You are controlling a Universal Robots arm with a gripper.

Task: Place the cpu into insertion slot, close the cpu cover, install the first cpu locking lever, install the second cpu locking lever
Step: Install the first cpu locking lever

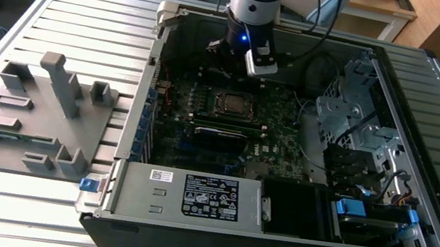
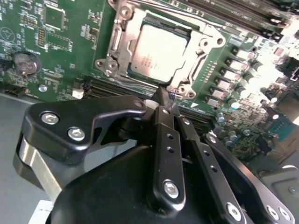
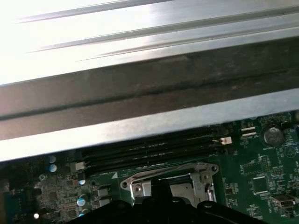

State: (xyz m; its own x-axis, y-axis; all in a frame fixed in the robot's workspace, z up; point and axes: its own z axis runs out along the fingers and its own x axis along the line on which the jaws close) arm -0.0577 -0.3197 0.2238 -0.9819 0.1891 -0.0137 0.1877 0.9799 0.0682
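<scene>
In the second wrist view the end effector has its fingers pressed together, gripping nothing, tips just beside the insertion slot's edge. The cpu lies seated in that slot, the cpu cover closed flat around it.

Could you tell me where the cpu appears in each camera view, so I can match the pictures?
Exterior view: cpu mid-motherboard, below the arm.
Second wrist view: cpu inside the cpu cover, beyond the gripper.
First wrist view: I cannot make it out.
Shared landmark: cover frame.
</scene>
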